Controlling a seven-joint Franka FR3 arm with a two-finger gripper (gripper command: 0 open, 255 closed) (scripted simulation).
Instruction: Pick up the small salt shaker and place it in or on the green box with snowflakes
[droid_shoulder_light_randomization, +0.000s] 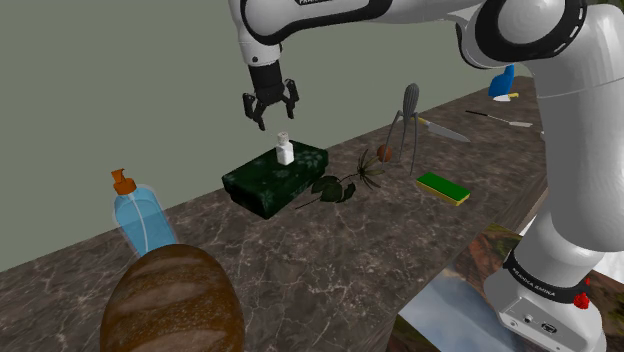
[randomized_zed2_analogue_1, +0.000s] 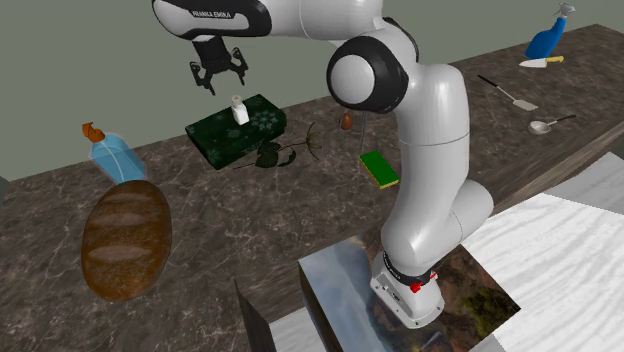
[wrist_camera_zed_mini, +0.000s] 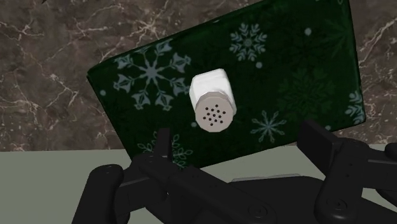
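The tool (droid_shoulder_light_randomization: 270, 122) (randomized_zed2_analogue_1: 217, 85) (wrist_camera_zed_mini: 238, 137) hangs released, its black fingers (wrist_camera_zed_mini: 321, 143) spread apart and clasping nothing. Right under it, apart from both fingers, the white shaker (droid_shoulder_light_randomization: 284, 150) (randomized_zed2_analogue_1: 239, 110) (wrist_camera_zed_mini: 213, 98) stands upright on top of the box (droid_shoulder_light_randomization: 275, 178) (randomized_zed2_analogue_1: 235, 135) (wrist_camera_zed_mini: 292, 70). In the wrist view its holed cap faces up toward the tool, just ahead of the gap between the fingers. The box is dark green with pale snowflakes and lies flat on the dark marbled bench (droid_shoulder_light_randomization: 330, 250) (randomized_zed2_analogue_1: 260, 220) below the tool. Down from the tool on the side toward the arm (droid_shoulder_light_randomization: 560, 200), a dark leafy sprig (droid_shoulder_light_randomization: 340, 187) lies against the box's edge, and farther that way sits a green sponge (droid_shoulder_light_randomization: 443, 187) (randomized_zed2_analogue_1: 379, 168) with a yellow rim. On the tool's other side, well away from the box, are a blue bottle (droid_shoulder_light_randomization: 143, 215) (randomized_zed2_analogue_1: 113, 158) with an orange cap and, beside it, a brown loaf (droid_shoulder_light_randomization: 172, 300) (randomized_zed2_analogue_1: 125, 240).
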